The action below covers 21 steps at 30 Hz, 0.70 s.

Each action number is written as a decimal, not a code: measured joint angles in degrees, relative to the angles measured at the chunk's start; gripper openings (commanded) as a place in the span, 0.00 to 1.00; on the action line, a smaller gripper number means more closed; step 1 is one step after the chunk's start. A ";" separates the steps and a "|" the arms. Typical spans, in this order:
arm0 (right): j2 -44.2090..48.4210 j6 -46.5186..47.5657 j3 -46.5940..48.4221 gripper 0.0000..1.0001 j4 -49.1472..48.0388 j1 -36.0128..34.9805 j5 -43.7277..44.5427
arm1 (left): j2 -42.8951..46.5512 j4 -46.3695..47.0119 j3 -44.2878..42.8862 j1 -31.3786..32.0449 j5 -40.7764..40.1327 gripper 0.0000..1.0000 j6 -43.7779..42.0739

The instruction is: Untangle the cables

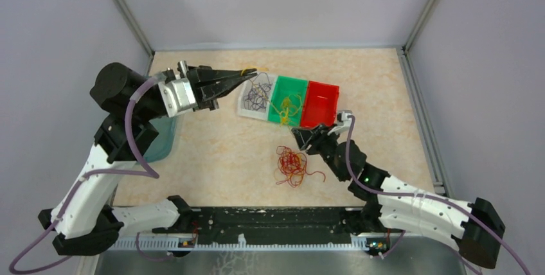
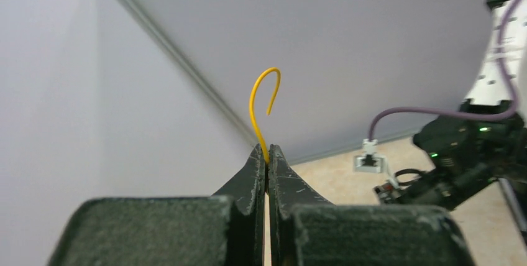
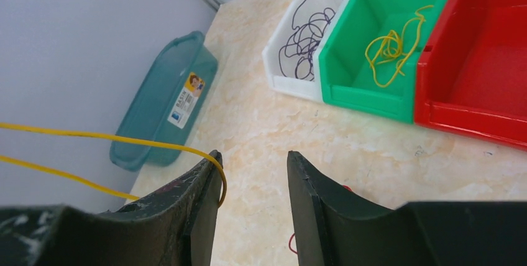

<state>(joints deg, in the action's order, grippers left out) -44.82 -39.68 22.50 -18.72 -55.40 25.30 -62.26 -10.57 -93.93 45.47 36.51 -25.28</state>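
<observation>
A tangle of red and orange cables (image 1: pixel 292 164) lies on the table just below my right gripper (image 1: pixel 299 135). My left gripper (image 2: pixel 268 154) is raised over the white bin's left edge and shut on a yellow cable (image 2: pixel 261 101), whose free end curls up past the fingertips. My right gripper (image 3: pixel 252 157) stands open above the table. A yellow cable (image 3: pixel 93 135) hooks round the tip of its left finger (image 3: pixel 208 182) and runs off to the left. Its bend lies between the jaws. Dark cables (image 1: pixel 257 94) lie in the white bin, yellow ones (image 1: pixel 287 108) in the green bin.
Three bins stand in a row at the middle back: white (image 1: pixel 247 112), green (image 1: pixel 292 83), red (image 1: pixel 321 98). A teal lidded container (image 3: pixel 168 101) sits by the left wall. Metal rails edge the table at the back and right.
</observation>
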 measured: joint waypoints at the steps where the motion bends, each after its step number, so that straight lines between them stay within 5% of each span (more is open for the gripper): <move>1: 0.90 -0.48 -0.35 0.42 0.11 0.00 0.76 | 0.42 0.74 0.63 0.00 -1.33 0.00 -1.03; 9: 7.04 -0.79 -3.91 0.41 -3.08 0.00 1.88 | 2.56 7.04 5.70 0.00 -10.91 0.00 -7.52; 13: 7.28 1.79 -4.20 0.64 -6.84 0.00 -3.65 | 3.78 6.88 6.97 0.00 -9.31 0.00 -5.38; 21: 5.18 4.33 1.31 0.70 -9.84 0.02 -14.56 | 4.63 6.99 13.60 0.00 -7.76 0.00 -2.84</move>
<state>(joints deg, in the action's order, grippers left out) -39.64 -35.35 23.81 -28.56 -55.37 10.74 -57.63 -3.57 -80.34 45.47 28.75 -28.12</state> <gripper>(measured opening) 0.693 0.009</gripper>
